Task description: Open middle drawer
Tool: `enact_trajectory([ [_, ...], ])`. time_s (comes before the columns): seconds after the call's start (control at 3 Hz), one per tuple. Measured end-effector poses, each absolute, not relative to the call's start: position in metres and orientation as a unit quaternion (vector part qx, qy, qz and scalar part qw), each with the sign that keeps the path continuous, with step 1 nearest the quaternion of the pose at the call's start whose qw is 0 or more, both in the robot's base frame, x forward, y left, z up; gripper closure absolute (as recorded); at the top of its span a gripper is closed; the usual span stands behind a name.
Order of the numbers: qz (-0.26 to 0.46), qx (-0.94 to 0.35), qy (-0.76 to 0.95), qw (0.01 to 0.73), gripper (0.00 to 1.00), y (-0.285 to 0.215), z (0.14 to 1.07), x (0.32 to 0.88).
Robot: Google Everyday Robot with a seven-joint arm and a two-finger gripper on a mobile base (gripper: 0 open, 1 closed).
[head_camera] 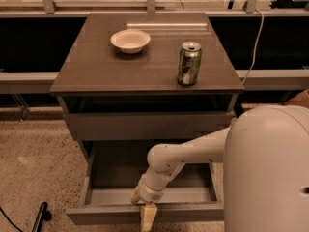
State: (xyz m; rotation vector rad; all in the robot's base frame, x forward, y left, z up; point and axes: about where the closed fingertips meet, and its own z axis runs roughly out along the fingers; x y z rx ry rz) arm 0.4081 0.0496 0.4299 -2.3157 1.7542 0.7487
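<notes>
Claw (147, 215) at front lip — middle drawer (188, 212) open

middle drawer (96, 215) pulled out, claw (147, 218) at its front edge

My gripper (147, 217), at the front lip of the middle drawer (96, 215), is cut off at the bottom edge; my arm (193, 151) hides part of the interior.

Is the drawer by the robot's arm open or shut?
Open: the middle drawer juts out, its inside showing; the claw sits at its front edge.
</notes>
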Motion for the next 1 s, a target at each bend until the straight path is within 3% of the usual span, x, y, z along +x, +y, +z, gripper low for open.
enact_trajectory([
  [0.33, 0.237, -0.772, 0.58, 0.105, 0.0, 0.043, 0.445, 0.404],
  [1.0, 0.212, -0.774, 0.566, 0.191, 0.0, 0.024, 0.48, 0.398],
])
